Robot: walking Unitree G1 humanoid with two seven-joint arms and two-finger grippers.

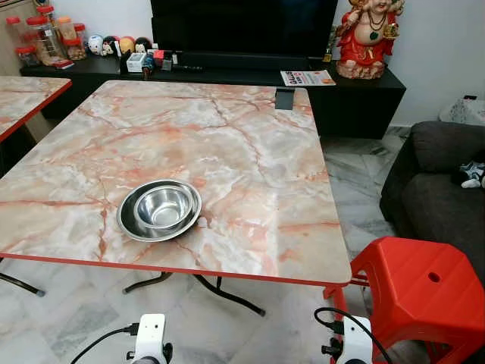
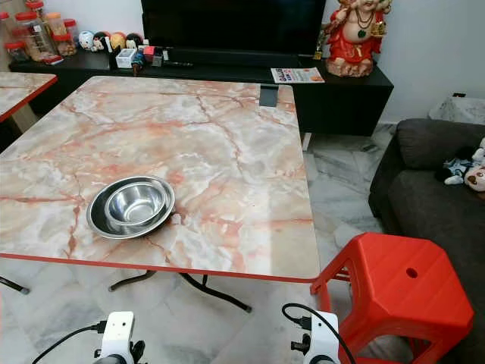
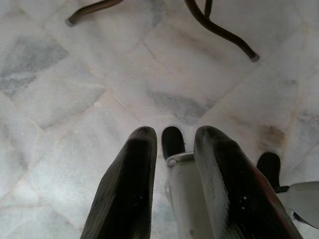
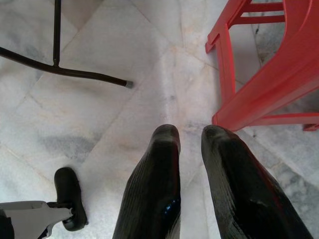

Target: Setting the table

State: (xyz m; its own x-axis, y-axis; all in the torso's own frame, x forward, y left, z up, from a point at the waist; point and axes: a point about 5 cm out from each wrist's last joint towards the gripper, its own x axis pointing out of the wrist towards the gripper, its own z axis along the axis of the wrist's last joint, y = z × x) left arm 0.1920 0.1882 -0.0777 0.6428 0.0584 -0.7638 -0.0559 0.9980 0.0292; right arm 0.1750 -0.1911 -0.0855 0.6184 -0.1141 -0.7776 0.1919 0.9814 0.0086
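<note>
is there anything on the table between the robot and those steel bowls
Nothing visible. The nested steel bowls sit near the table's front edge, with only bare marble in front of them. Both the left gripper and right gripper hang low over the floor, below the tabletop.

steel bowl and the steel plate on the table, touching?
Touching. Left eye view shows the steel bowl sitting inside the steel plate, resting on it with no gap, on the marble table.

A home's living and dining room: a marble-patterned surface (image 1: 227,152) stands before a low black TV cabinet (image 1: 356,95) with a television (image 1: 242,26), snack jars (image 1: 45,34) and a statue (image 1: 369,34) (red and gold), beside a grey sofa (image 1: 439,189), a red plastic stool (image 1: 424,292) and marble floor tiles (image 1: 76,318).
</note>
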